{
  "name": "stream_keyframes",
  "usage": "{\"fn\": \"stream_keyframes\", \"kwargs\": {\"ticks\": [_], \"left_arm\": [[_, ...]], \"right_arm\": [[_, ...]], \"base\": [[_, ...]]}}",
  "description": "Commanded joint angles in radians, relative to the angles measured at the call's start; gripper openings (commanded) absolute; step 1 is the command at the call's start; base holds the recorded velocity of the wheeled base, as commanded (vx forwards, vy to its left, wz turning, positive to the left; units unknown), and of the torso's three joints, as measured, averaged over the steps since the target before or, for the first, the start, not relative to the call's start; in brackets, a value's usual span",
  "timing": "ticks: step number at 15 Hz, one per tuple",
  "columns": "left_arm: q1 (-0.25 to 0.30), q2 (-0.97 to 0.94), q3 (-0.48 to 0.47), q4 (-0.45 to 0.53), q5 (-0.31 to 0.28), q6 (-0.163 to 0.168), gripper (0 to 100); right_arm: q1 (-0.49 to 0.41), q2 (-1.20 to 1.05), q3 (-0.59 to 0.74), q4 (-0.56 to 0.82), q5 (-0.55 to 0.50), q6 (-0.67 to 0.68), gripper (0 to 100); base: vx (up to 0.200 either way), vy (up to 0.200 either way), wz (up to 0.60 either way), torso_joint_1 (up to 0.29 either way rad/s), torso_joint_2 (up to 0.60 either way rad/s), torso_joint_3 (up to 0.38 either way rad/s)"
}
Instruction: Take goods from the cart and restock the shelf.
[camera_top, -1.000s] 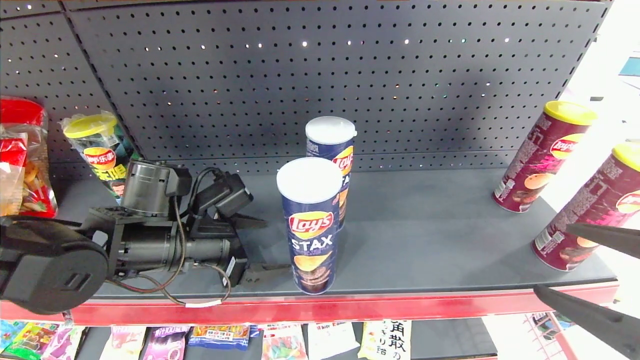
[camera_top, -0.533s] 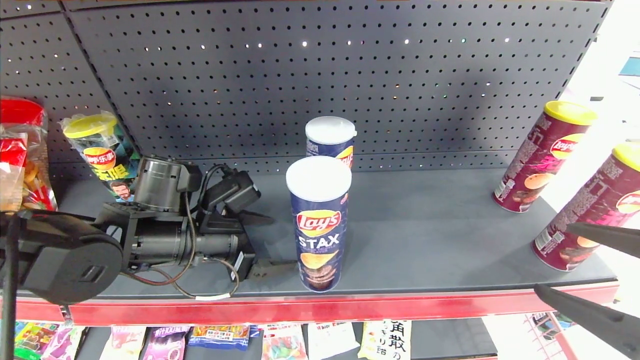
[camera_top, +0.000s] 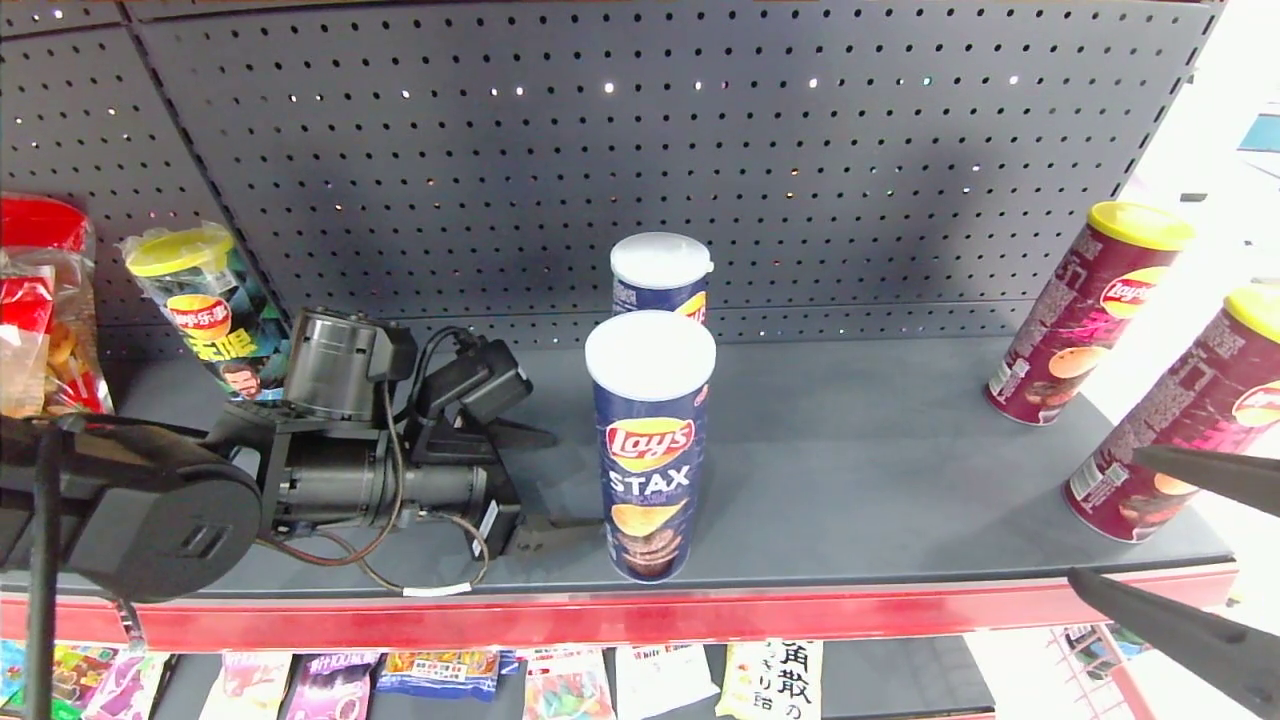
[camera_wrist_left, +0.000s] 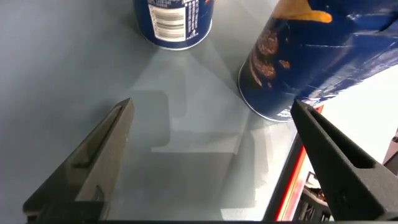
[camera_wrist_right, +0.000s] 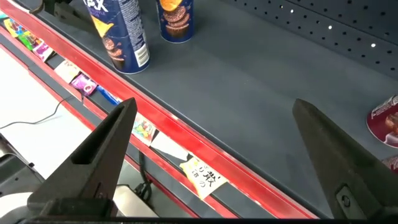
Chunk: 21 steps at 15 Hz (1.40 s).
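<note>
The placing step looked all but done. The near dark-blue cylindrical crisp can with a white lid (camera_top: 648, 450) stood upright just inside the red front lip (camera_top: 760, 615) of the grey metal shelf (camera_top: 860, 470), directly in front of a second, matching blue can (camera_top: 660, 275) nearer the pegboard back. The next move probably called for drawing the left gripper (camera_top: 560, 485) straight back off the shelf without clipping the near can, then going to the cart for more.

The left gripper's jaws were spread wide and held nothing. One fingertip lay at the near can's base, touching or just beside it; I could not tell which. The right gripper (camera_top: 1100, 515) hung wide open and empty off the shelf's right front corner.
</note>
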Motion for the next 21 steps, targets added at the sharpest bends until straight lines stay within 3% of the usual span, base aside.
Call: {"fn": "stream_keyframes", "kwargs": {"ticks": [1, 6, 9, 11, 12, 13, 14, 16, 17, 18, 21], "left_arm": [[0.0, 0.002, -0.002, 0.0, 0.0, -0.001, 100], [0.022, -0.052, 0.036, 0.0, 0.003, -0.004, 100], [0.074, -0.192, 0.15, 0.001, 0.009, -0.009, 100], [0.141, -0.376, 0.277, 0.003, 0.096, -0.029, 100], [0.167, -0.452, 0.311, 0.004, 0.153, -0.058, 100], [0.187, -0.595, 0.337, 0.038, 0.274, -0.127, 100], [0.186, -0.684, 0.352, 0.098, 0.386, -0.153, 100], [0.187, -0.857, 0.363, 0.281, 0.63, -0.156, 100], [0.189, -0.934, 0.363, 0.38, 0.656, -0.164, 100], [0.201, -1.02, 0.377, 0.46, 0.689, -0.199, 100], [0.218, -1.157, 0.452, 0.474, 0.719, -0.262, 100]], "right_arm": [[0.0, 0.004, 0.001, 0.001, 0.0, 0.0, 100], [0.0, -0.002, 0.015, 0.006, 0.0, 0.0, 100], [0.0, -0.022, 0.051, 0.01, -0.001, -0.002, 100], [-0.007, -0.079, 0.103, 0.009, -0.014, -0.002, 100], [-0.032, -0.111, 0.124, 0.01, -0.027, -0.002, 100], [-0.104, -0.163, 0.161, 0.01, -0.09, -0.005, 100], [-0.181, -0.195, 0.172, 0.012, -0.152, -0.006, 100], [-0.277, -0.25, 0.204, 0.013, -0.15, 0.049, 100], [-0.32, -0.26, 0.225, 0.01, -0.149, 0.093, 100], [-0.349, -0.27, 0.242, 0.006, -0.152, 0.122, 100], [-0.386, -0.341, 0.284, 0.018, -0.161, 0.156, 100]], "base": [[0.0, 0.0, 0.0, 0.0, 0.0, 0.0], [0.0, 0.0, 0.0, 0.0, 0.0, 0.0], [0.0, 0.0, 0.0, 0.0, 0.0, 0.0], [0.0, 0.0, 0.0, 0.0, 0.0, 0.0], [0.0, 0.0, 0.0, 0.0, 0.0, 0.0], [0.0, 0.0, 0.0, 0.0, 0.0, 0.0], [0.0, 0.0, 0.0, 0.0, 0.0, 0.0], [0.0, 0.0, 0.0, 0.0, 0.0, 0.0], [0.0, 0.0, 0.0, 0.0, 0.0, 0.0], [0.0, 0.0, 0.0, 0.0, 0.0, 0.0], [0.0, 0.0, 0.0, 0.0, 0.0, 0.0]]}}
